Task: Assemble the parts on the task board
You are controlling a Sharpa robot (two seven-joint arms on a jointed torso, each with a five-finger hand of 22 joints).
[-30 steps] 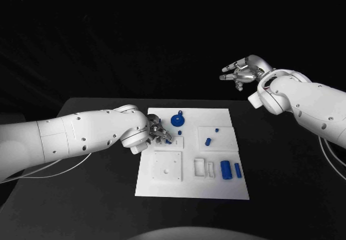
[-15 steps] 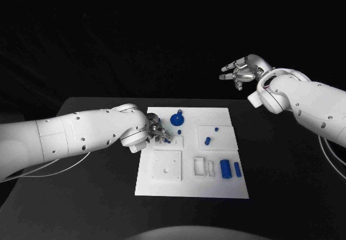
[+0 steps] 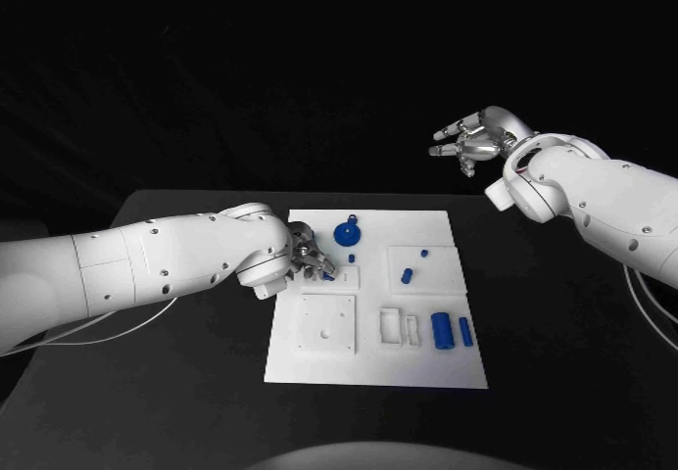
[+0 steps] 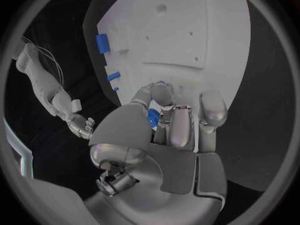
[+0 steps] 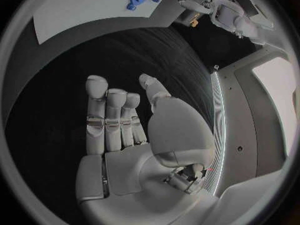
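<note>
The white task board [image 3: 424, 367] lies mid-table. My left hand [image 3: 310, 258] rests over the board's left edge and pinches a small blue part [image 4: 153, 118] between thumb and fingers, just above a square plate [image 3: 339, 276]. On the board are a blue disc with a knob [image 3: 348, 235], three small blue pegs [image 3: 421, 255] [image 3: 407, 276], a blue cylinder [image 3: 442, 331] and a blue bar [image 3: 466, 332]. My right hand [image 3: 472, 143] hangs high beyond the table's far right corner, fingers extended and holding nothing; the right wrist view shows its palm [image 5: 128, 135] bare.
A white square plate with holes [image 3: 326, 325] and two narrow white slots [image 3: 400, 327] sit in the board's near half. Black table [image 3: 169, 392] surrounds the board on all sides. My left forearm [image 3: 141, 264] lies across the table's left part.
</note>
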